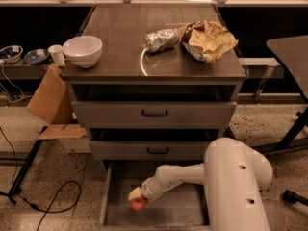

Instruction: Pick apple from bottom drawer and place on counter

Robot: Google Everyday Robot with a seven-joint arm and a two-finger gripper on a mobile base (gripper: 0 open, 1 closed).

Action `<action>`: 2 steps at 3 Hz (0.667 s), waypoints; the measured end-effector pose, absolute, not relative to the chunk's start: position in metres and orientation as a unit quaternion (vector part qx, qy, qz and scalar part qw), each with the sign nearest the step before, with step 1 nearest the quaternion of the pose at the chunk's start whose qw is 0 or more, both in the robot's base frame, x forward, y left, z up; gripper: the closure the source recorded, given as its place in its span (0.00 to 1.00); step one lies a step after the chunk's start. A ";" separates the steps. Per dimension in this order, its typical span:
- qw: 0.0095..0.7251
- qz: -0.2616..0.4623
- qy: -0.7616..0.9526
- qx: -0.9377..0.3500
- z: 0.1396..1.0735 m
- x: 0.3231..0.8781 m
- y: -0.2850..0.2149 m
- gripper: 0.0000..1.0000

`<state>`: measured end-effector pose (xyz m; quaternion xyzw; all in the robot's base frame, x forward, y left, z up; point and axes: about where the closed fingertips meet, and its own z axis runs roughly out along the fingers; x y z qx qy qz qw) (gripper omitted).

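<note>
**A:** We're seeing a glossy dark counter [120,42] up top, shiny enough to catch the light. On it sit a smooth, glazed-looking white bowl [83,49] and some crinkly silver foil [160,39].

**B:** Yep, plus rumpled brown paper [209,40]. Down low we've got the matt grey metal bottom drawer [178,211]. The smooth, pale, plastic-looking gripper [136,197] is inside it, right at the smooth-skinned red apple [138,205].
</note>
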<state>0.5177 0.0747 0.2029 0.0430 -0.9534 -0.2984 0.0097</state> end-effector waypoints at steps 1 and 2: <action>0.008 -0.309 -0.949 0.062 0.254 0.533 0.036 1.00; 0.015 -0.301 -0.951 0.074 0.291 0.542 0.010 1.00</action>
